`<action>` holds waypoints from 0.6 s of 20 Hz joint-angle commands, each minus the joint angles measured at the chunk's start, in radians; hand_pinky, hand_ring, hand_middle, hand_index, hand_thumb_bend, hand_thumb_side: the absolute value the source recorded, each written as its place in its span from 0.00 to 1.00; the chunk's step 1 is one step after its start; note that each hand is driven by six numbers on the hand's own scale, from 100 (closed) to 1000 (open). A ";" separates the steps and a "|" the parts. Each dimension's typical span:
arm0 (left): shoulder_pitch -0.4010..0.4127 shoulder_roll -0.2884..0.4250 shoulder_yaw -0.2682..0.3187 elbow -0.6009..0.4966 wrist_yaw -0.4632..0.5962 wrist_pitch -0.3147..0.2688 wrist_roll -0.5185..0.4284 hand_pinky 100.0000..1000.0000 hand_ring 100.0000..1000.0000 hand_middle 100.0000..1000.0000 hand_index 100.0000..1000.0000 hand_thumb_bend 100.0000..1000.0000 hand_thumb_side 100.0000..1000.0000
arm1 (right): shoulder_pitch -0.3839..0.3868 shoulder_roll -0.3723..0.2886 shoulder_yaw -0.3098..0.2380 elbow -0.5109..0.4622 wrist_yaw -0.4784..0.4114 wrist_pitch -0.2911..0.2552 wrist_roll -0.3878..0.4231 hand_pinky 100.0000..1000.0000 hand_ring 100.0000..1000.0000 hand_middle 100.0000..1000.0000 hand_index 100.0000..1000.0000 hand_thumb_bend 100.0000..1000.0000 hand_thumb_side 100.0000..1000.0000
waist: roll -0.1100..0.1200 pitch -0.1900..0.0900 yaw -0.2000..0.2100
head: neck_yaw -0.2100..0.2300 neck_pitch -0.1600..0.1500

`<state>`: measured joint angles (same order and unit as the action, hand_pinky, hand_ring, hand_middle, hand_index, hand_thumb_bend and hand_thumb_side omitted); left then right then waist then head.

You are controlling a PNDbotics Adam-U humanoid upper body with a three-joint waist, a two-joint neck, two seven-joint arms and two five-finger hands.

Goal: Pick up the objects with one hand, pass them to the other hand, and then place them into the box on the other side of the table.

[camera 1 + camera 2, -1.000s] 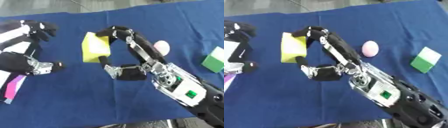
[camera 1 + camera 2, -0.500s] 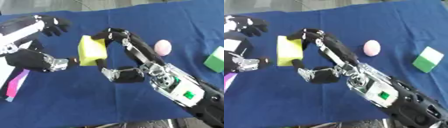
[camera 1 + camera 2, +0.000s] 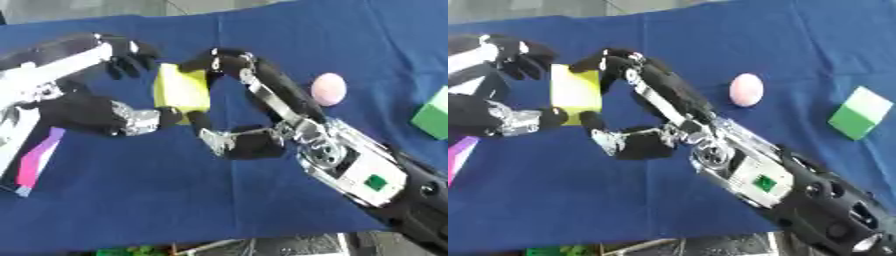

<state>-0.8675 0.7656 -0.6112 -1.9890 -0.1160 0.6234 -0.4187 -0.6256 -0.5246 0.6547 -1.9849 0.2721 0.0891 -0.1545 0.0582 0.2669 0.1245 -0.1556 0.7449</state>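
Here the yellow block (image 3: pixel 182 91), seemingly light and stiff, is pinched by the right hand (image 3: pixel 229 105); the left hand (image 3: pixel 105 87) is still open round its far edges.

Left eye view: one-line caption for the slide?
Handover: right hand holds the yellow block above the blue table as the left hand reaches around it; pink egg and green cube wait.

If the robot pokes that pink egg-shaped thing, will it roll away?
Probably. The pink egg-shaped object looks rounded and smooth, lying free on the flat blue cloth, so a nudge would likely send it rolling, perhaps in a curve. Its smooth surface might also slip between fingers.
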 commanded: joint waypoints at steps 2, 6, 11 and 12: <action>-0.009 0.012 0.011 -0.011 0.018 0.030 -0.022 0.81 0.78 0.77 0.92 0.47 0.62 | -0.010 -0.011 -0.008 -0.015 0.007 -0.005 -0.006 0.82 0.57 0.39 0.66 0.00 0.00 | -0.002 -0.015 0.003 | 0.003 -0.002; -0.012 0.007 0.008 -0.011 0.030 0.042 -0.034 0.81 0.77 0.76 0.91 0.43 0.60 | 0.013 -0.027 -0.007 -0.015 -0.002 -0.037 -0.014 0.82 0.57 0.39 0.66 0.00 0.00 | -0.002 -0.014 0.005 | 0.004 -0.003; -0.016 0.002 0.005 -0.011 0.055 0.043 -0.031 0.80 0.76 0.75 0.88 0.34 0.54 | 0.017 -0.033 -0.008 -0.015 -0.017 -0.058 -0.011 0.82 0.57 0.39 0.67 0.00 0.00 | 0.000 -0.013 0.005 | 0.003 -0.005; -0.018 -0.001 0.004 -0.011 0.059 0.045 -0.027 0.79 0.75 0.73 0.88 0.27 0.50 | 0.017 -0.034 -0.007 -0.015 -0.019 -0.061 -0.009 0.82 0.57 0.39 0.67 0.00 0.00 | 0.000 -0.012 0.005 | 0.003 -0.006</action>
<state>-0.8695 0.7553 -0.6126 -1.9899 -0.0630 0.6610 -0.4456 -0.5982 -0.5417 0.6546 -1.9847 0.2590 0.0365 -0.1639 0.0582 0.2676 0.1286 -0.1543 0.7449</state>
